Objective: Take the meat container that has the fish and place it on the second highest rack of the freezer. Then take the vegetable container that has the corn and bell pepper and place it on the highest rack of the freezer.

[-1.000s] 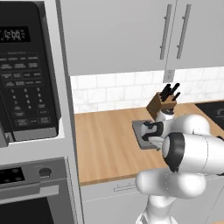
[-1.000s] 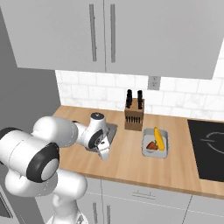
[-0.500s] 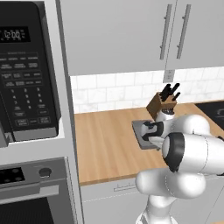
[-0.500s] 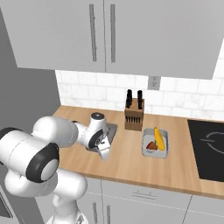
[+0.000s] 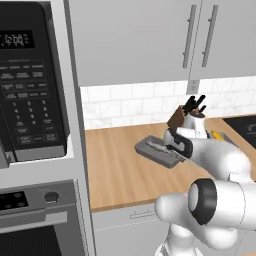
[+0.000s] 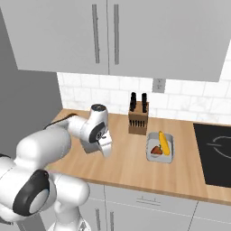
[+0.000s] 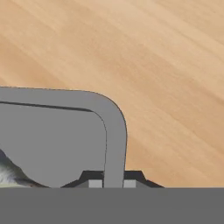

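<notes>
Here, nearest the camera, the white arm is reaching forward over the wooden bench [image 6: 135, 167], and its jaws [image 7: 113, 183] are standing closed on the rim of the grey meat container [image 5: 159, 151], one finger tip either side of the tray's wall in the hand view. The gripper is meeting the tray at its right-hand corner rim, as the hand view is showing it. The fish [image 7: 8, 174] is lying inside that container, showing as a pale grey patch at the lower left of the hand view, close to the gripped rim. In the left base view the container is sitting tilted just in front of the hand, and whether it is touching the bench I cannot tell.

Taking the knife block [image 6: 138, 118] as the landmark: the meat container is lying to the left of it and nearer the bench's front edge. The vegetable container [image 6: 160, 147] is resting on the bench just right of and in front of the knife block, well apart from the jaws. Inside it the yellow corn [image 6: 164, 143] is lying lengthwise, with the red bell pepper [image 6: 156, 150] just beside it on the left.

Further right of the block the black cooktop [image 6: 216, 153] is lying in the bench. Behind the block the white tiled wall is rising to the grey upper cabinets [image 6: 117, 38]. Far left of the block, in the left base view, the black microwave [image 5: 30, 85] is sitting in a tall unit
</notes>
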